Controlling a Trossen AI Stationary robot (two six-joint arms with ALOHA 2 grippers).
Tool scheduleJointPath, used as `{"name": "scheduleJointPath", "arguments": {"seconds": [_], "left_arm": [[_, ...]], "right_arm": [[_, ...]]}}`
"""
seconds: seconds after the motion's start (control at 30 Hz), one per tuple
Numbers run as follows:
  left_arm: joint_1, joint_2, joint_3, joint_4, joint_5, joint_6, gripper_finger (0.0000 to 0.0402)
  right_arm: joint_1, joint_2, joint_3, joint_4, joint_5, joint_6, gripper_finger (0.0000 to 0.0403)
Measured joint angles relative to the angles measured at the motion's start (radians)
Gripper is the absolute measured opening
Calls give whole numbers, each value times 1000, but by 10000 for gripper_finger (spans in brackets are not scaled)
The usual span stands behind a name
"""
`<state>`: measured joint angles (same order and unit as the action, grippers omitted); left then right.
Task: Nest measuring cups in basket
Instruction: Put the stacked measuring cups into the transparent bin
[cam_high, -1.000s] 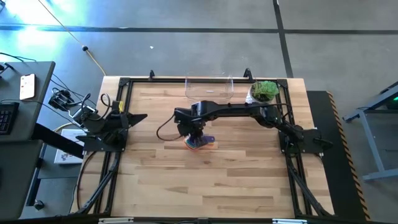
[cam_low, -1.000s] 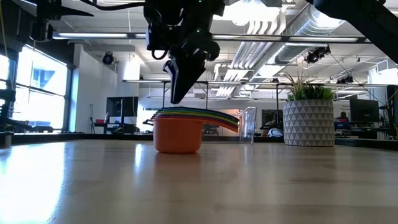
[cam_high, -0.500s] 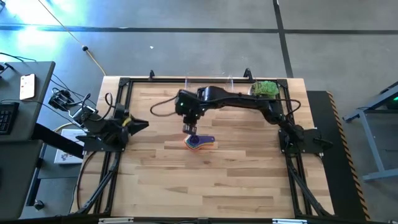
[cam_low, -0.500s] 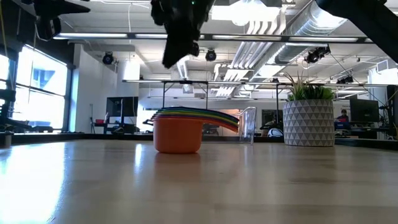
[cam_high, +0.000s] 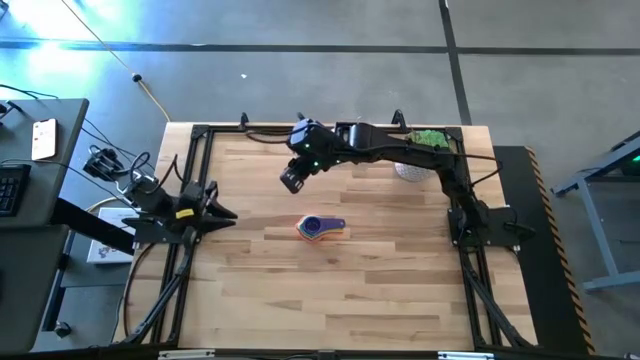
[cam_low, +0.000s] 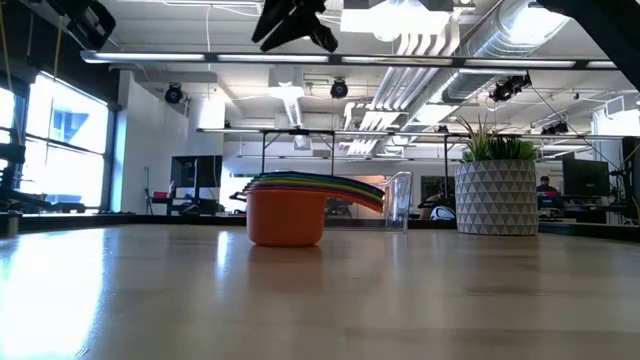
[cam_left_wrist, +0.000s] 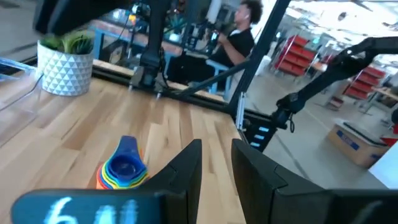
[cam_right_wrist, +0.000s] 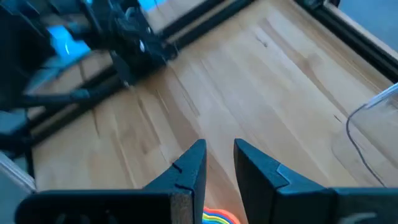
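Cups (cam_high: 320, 228) sit nested in one stack on the bare wood near the middle of the table (cam_high: 340, 290), with the orange one outermost at the base and a blue or purple one innermost on top; their handles fan out to one side. From the low view we see the stack (cam_low: 300, 210) standing upright on the tabletop, rims layered in rainbow order. It is not in the basket (cam_low: 398, 200), which stands at the far edge of the table, just beside the white pot (cam_low: 497, 197) with the green plant.

We find the right gripper (cam_high: 292, 180) raised above the table, between the stack and the far edge, and apart from the cups. In its wrist view its two fingers (cam_right_wrist: 186, 171) stand close together with a narrow gap between them, and nothing is held; the rim of the stack (cam_right_wrist: 221, 217) shows just below them.

We see the left gripper (cam_high: 222, 212) waiting at the left side of the table, aimed toward the stack (cam_left_wrist: 122, 168). Its fingers (cam_left_wrist: 186, 165) also stand slightly parted, empty. A person (cam_left_wrist: 239, 40) sits beyond the table in that wrist view.
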<state>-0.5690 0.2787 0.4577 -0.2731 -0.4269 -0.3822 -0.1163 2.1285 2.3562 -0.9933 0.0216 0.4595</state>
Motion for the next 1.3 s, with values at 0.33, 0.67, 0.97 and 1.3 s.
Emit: {"name": "scheduleJointPath", "arguments": {"seconds": [0.33, 0.67, 0.97, 1.3], "left_arm": [[0, -240, -233, 181, 58, 56, 76], [0, -273, -373, 256, 171, 107, 76], [0, -259, -443, 306, 239, 143, 76], [1, -256, -444, 312, 197, 141, 76]], "right_arm": [[39, -15, 0, 87, 57, 128, 74], [58, -15, 0, 86, 82, 169, 74], [57, -15, 0, 57, -12, 150, 74], [30, -67, 0, -149, -29, -31, 74]]}}
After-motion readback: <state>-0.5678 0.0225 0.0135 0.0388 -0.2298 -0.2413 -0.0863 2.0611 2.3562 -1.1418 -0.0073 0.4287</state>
